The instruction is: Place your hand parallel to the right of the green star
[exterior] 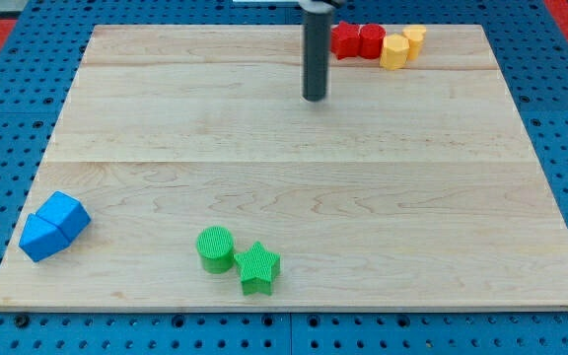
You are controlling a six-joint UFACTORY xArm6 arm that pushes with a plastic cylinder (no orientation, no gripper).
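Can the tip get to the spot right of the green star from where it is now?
Probably yes. My tip sits near the view's top, and bare board lies between it and the green star. The green cylinder is on the star's left, out of the way.

The only part of the robot showing is a straight rod [315,49], dark grey to black, round in section and smooth. Above the rod a wider dark collar meets the view's top. My tip [315,98] ends flat and blunt.
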